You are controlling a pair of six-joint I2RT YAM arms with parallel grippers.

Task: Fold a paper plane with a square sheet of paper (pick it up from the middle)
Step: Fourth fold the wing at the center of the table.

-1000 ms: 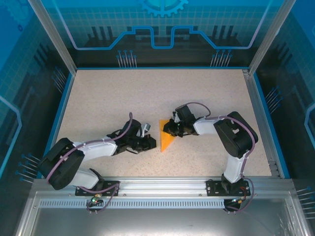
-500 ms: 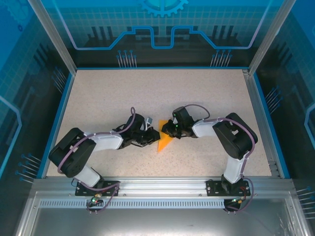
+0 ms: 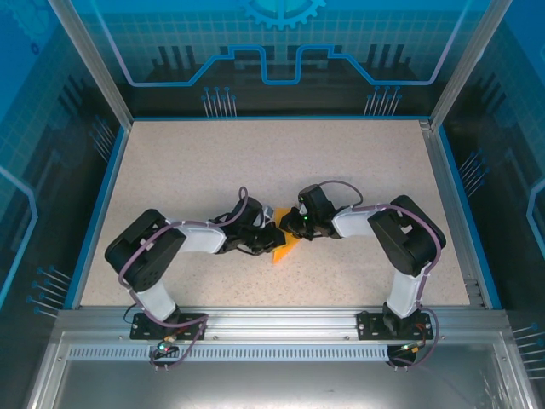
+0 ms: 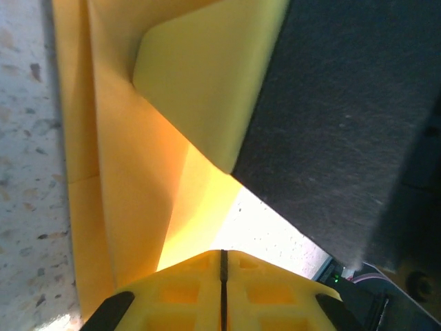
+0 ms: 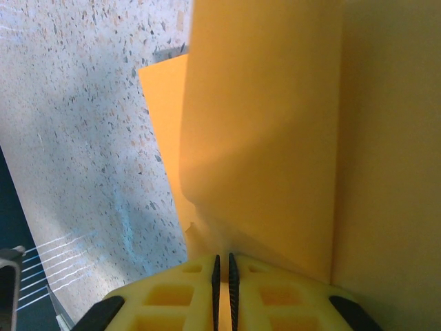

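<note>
At the middle of the table [image 3: 213, 162], the left gripper [image 4: 222, 276] has its two yellow fingers pressed flat together with only a hairline seam between them. Its tips sit right at the edge of the folded sheet of paper [image 3: 286, 250]. Honestly can't tell if it's nipping a layer or just leaning on it. The right gripper [image 5: 222, 272] comes in from the opposite side with its jaws down to a thin slit. The orange paper runs straight up to that slit, so I'd call that a pinch on the sheet.

Progress-wise, I'd say somewhere in the middle. The sheet isn't a square any more. From above it's a small angular wedge poking out toward the near edge from between the two grippers, and the wrist views show overlapping layers with straight creases. It doesn't read as a finished plane yet though, since I can't make out a slim dart or a centre ridge. So the early folds look done, and the narrowing and wing folds look like what's left.

Material stuff:
- The paper is thin and matte, orange-yellow, and glows brighter where light gets through a raised flap.
- Its edges are crisp, and one layer bows up softly instead of lying flat.
- The fingers are moulded yellow blocks with square recesses.
- The tabletop is pale and speckled, kind of terrazzo-looking, with a blue rim.
</note>
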